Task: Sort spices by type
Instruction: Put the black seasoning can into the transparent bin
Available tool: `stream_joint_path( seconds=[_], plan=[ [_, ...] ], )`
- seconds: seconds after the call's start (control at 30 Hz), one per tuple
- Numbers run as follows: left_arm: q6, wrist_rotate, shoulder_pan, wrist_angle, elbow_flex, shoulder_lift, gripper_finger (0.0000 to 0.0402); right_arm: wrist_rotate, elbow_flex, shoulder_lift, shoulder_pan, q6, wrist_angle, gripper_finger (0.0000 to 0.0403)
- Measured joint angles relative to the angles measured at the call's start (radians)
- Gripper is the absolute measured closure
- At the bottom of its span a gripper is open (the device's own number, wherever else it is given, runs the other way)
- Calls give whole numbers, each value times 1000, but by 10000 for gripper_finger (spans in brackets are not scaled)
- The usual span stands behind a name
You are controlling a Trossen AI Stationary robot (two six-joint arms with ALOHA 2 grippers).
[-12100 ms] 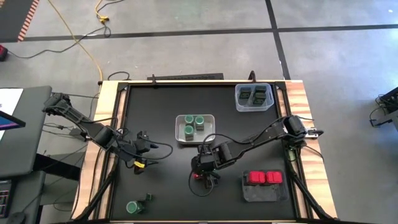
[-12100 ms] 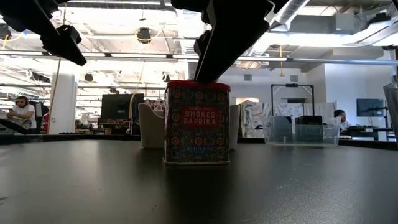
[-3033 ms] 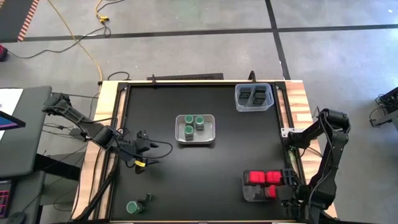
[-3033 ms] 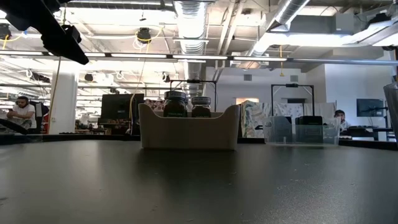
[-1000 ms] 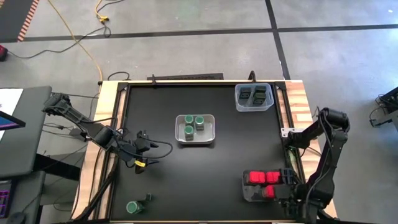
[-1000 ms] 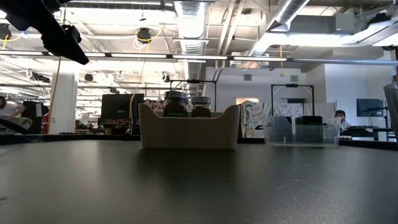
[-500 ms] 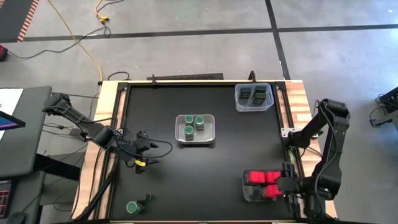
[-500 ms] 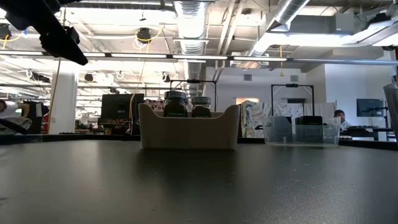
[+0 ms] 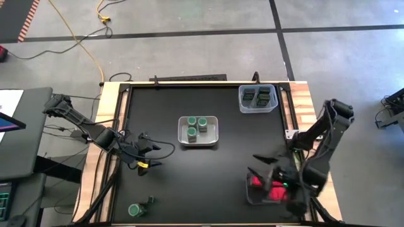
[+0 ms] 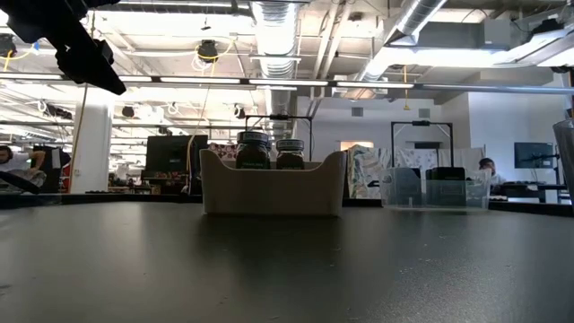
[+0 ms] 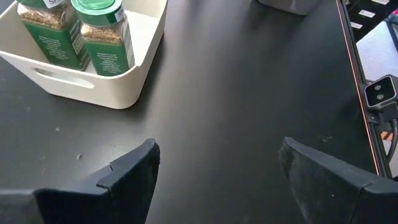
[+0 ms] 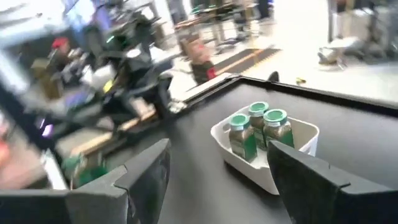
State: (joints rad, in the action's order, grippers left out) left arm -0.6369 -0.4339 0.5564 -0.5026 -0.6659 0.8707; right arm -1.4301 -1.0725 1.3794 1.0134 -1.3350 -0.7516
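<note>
Three green-lidded jars [image 9: 197, 125] stand in a white tray [image 9: 213, 141] at mid table. Dark tins [image 9: 257, 96] sit in a clear tray [image 9: 242, 106] at the far right. Red boxes [image 9: 255, 183] lie in a grey tray [image 9: 252, 198] at the near right, partly hidden by my right arm. One more green-lidded jar [image 9: 134, 209] stands loose at the near left. My right gripper [image 9: 257, 166] [image 12: 217, 162] hovers open over the grey tray's far edge, pointing toward the white tray. My left gripper [image 9: 146, 140] [image 11: 214, 155] waits open at the left, raised, with nothing between its fingers.
A small dark object [image 9: 150, 200] lies beside the loose jar. Bare black tabletop [image 9: 208, 176] stretches between the white tray and the near edge. Wooden rails [image 9: 108, 126] border the table on the left and right.
My right gripper has risen from the table's near right corner and swung toward the left, over the grey tray. It has turned from pointing down to pointing nearly level toward the white tray. Its fingers stayed open. The spices have not moved.
</note>
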Motion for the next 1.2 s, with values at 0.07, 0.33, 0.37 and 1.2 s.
stream_joint_path(
  seconds=[0.07,0.33,0.37,1.2],
  plan=[
    [0,0,0,0,0,0,84,2,0,16,-58,2,81,108],
    [-2,-14,-1,0,0,0,84,157,0,68,-286,203,255,108],
    [-16,-23,-1,1,0,0,84,182,0,69,-310,227,275,108],
    [-159,-166,-61,-124,-291,298,84,460,0,-174,-585,297,-122,108]
  ],
)
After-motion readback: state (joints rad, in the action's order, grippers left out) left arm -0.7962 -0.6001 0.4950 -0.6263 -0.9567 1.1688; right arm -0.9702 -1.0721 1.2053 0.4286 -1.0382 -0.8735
